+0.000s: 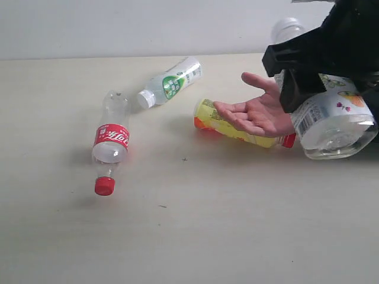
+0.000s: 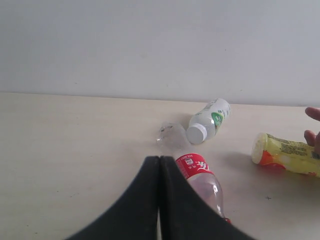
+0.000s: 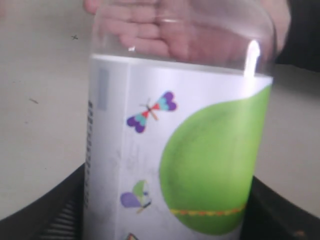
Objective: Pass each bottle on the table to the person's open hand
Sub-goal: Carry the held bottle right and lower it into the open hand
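— What do we get from the exterior camera?

— On the pale beige worktop we count three bottles lying on their sides. A clear plastic bottle with a red label and red cap is on the left. A clear white-capped plastic bottle with a green-marked label lies further back. A yellow plastic bottle with a red cap sits partly behind the person's open hand, which is palm up. On the right, the black right pincer grips a fourth one, a clear plastic bottle with a white printed label. It is tilted, base toward the camera, just beside that hand's wrist.

— And the left wrist camera?

— We see the left pincer with its two black fingers pressed flat together and nothing between them. The red-labelled bottle lies just beside them. The white-capped one and the yellow one lie beyond, and the hand's fingertips just show near the yellow one.

— The right wrist camera?

— The held bottle fills it, showing a white label, a big green shape and small butterflies. Black fingers flank it on both sides, and we make out the hand through its clear end.
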